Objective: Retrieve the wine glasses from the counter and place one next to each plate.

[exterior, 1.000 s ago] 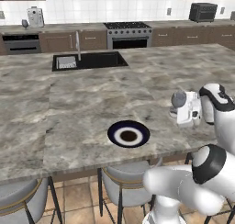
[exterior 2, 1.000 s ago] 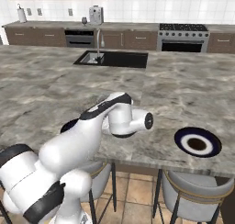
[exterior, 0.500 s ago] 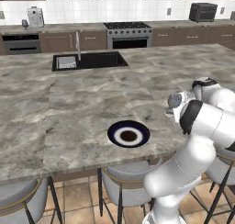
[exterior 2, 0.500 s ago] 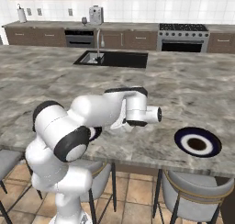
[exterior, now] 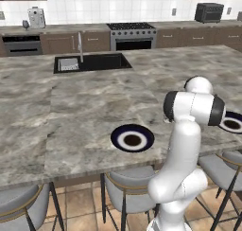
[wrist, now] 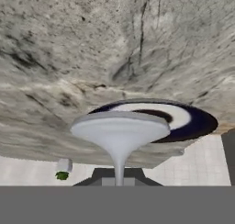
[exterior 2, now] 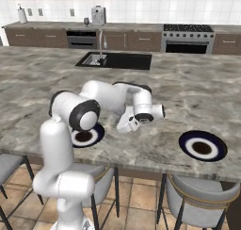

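Right, you've got a wine glass (wrist: 120, 131) riding in the hand view, foot away from the camera, its stem (wrist: 119, 170) running down between the jaws, which are pressed tight on it. It hangs over the marble table (wrist: 55, 71), just off a navy plate (wrist: 193, 121). Treat it as light, slick and brittle: grip the stem, never the bowl, and set it down gently. Your gripper (exterior 2: 126, 124) hovers between the two plates (exterior 2: 202, 146). Behind, you've a sink (exterior: 90, 63), a range (exterior: 132, 35) and stools (exterior 2: 200, 196) under the edge.
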Available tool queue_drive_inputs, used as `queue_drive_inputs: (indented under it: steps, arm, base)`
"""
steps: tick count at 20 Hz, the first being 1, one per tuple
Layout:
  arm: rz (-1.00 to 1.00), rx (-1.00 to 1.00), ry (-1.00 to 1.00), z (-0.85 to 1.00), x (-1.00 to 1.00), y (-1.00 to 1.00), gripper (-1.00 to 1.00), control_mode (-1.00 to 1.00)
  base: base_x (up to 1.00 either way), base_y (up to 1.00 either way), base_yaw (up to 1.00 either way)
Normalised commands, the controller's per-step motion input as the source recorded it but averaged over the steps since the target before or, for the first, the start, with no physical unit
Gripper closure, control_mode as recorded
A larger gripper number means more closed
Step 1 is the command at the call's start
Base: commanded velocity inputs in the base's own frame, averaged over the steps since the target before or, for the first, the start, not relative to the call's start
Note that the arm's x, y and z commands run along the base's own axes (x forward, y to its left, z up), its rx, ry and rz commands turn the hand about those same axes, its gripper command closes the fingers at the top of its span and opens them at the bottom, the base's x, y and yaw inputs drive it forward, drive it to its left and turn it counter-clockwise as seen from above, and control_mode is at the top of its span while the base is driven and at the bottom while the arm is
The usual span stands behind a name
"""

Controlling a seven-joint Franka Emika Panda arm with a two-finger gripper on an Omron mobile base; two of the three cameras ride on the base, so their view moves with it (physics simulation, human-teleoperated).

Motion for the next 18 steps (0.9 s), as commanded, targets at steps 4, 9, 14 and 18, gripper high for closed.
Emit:
queue_drive_inputs:
  steps: [4,9,14,18]
  arm:
    - [0.0,0.0,0.15,-0.45,0.21,0.21,1.0,-1.0]
    - [0.01,0.0,0.0,-0.43,0.04,0.09,1.0,-1.0]
    - [0.03,0.0,-0.03,-0.35,0.01,0.01,1.0,-1.0]
    - [0.04,0.0,-0.03,-0.24,0.0,0.0,1.0,-1.0]
  base:
    - [0.0,0.0,0.0]
    - [0.0,0.0,0.0]
    - [0.0,0.0,0.0]
    - [0.0,0.0,0.0]
